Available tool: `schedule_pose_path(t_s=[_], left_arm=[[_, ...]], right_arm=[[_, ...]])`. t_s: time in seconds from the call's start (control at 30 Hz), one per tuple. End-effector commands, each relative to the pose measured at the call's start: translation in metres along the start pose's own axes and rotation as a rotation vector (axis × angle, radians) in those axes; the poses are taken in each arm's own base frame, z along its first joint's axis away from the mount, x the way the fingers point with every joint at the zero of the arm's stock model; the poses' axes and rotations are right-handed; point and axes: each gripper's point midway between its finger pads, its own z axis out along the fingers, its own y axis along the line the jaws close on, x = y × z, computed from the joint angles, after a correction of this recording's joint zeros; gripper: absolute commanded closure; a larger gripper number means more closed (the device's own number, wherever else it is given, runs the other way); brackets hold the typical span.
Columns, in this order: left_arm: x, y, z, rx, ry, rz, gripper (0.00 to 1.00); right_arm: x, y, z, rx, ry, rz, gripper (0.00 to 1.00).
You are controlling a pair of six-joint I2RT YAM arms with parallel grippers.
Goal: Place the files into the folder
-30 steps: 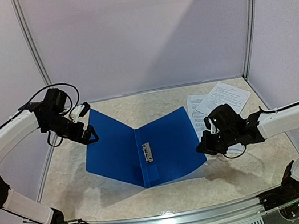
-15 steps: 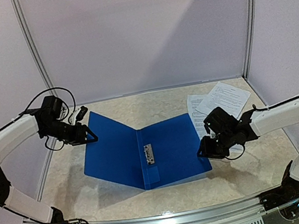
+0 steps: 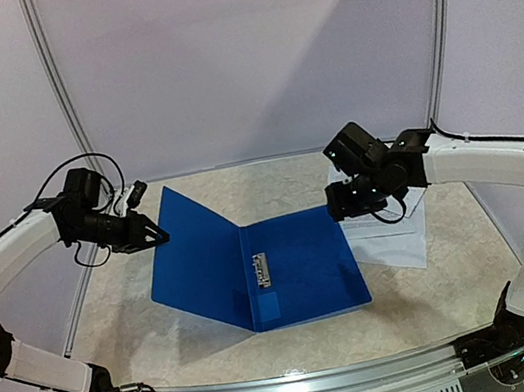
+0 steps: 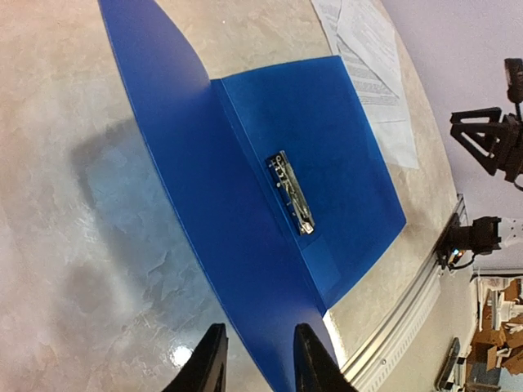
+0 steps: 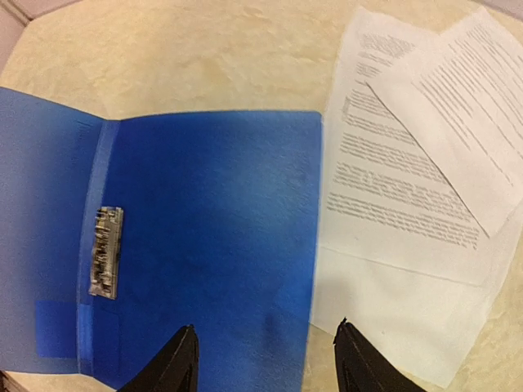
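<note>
The folder [image 3: 300,265] lies open on the table [image 3: 431,288], nearest of all. Its right half is flat and its left cover tilts up from the spine, where a metal clip [image 3: 258,268] sits. My left gripper [image 4: 261,363] is at the left edge of that raised cover. Its fingers [image 4: 214,359] are only a little apart, the cover's edge is between them, and a strip of table shows beside one finger, so they are not pinching it. Farther back on the right, my right gripper [image 5: 268,359] hangs with its jaws wide and holds nothing. It is above the far right edge of the folder's flat half. The papers [image 5: 400,188] are overlapping printed sheets flat on the table, just beside the folder's right edge and reaching toward the far right corner.
</note>
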Motion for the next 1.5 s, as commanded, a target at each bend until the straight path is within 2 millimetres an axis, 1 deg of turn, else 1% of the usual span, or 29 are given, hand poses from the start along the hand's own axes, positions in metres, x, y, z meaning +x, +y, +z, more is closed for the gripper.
schedule_pose_path(t_s=[0.0,0.07,0.1,0.13,0.17,0.2,0.27,0.33,0.43,0.5,0.57,0.67,0.83,0.93,1.1,1.3,1.4,1.47], left_arm=[[0.002,0.0,0.005,0.015,-0.009,-0.027,0.71],[0.002,0.001,0.005,0.013,-0.012,-0.032,0.74],[0.002,0.001,0.005,0.013,-0.012,-0.036,0.75],[0.002,0.001,0.006,0.014,-0.014,-0.04,0.75],[0.002,0.001,0.006,0.017,-0.015,-0.043,0.76],[0.002,0.001,0.007,0.019,-0.017,-0.045,0.76],[0.003,0.001,0.008,0.027,-0.016,-0.053,0.77],[0.004,0.001,0.008,0.033,-0.014,-0.059,0.77],[0.003,0.001,0.009,0.033,-0.014,-0.06,0.77],[0.003,0.002,0.009,0.03,-0.015,-0.058,0.78],[0.003,0.001,0.008,0.032,-0.016,-0.054,0.78],[0.002,0.002,0.007,0.027,-0.019,-0.052,0.78],[0.002,0.004,0.007,0.02,-0.023,-0.052,0.78],[0.002,0.005,0.006,0.016,-0.025,-0.052,0.78],[0.001,0.005,0.005,0.013,-0.03,-0.051,0.78],[0.001,0.006,0.004,0.009,-0.032,-0.053,0.78],[0.0,0.006,0.004,0.01,-0.034,-0.051,0.78],[0.0,0.006,0.003,0.008,-0.035,-0.052,0.78]], right_arm=[[0.005,0.065,0.012,-0.203,0.048,-0.146,0.44],[0.013,0.113,0.015,-0.445,0.098,-0.119,0.49],[0.018,0.132,0.022,-0.535,0.135,-0.083,0.53],[0.019,0.148,0.023,-0.612,0.151,-0.061,0.57],[0.022,0.159,0.029,-0.658,0.176,-0.028,0.61],[0.028,0.167,0.041,-0.681,0.216,0.013,0.64],[0.035,0.177,0.056,-0.71,0.261,0.054,0.69],[0.049,0.181,0.072,-0.719,0.311,0.08,0.7],[0.058,0.188,0.084,-0.739,0.342,0.11,0.75],[0.07,0.191,0.094,-0.742,0.38,0.118,0.79],[0.079,0.191,0.102,-0.734,0.406,0.126,0.81],[0.091,0.188,0.108,-0.719,0.436,0.144,0.82],[0.106,0.189,0.113,-0.716,0.475,0.164,0.84],[0.11,0.189,0.118,-0.708,0.486,0.171,0.84],[0.114,0.176,0.124,-0.634,0.477,0.162,0.86],[0.11,0.166,0.119,-0.582,0.449,0.138,0.86],[0.107,0.168,0.116,-0.6,0.443,0.135,0.86],[0.108,0.172,0.117,-0.615,0.45,0.143,0.86]])
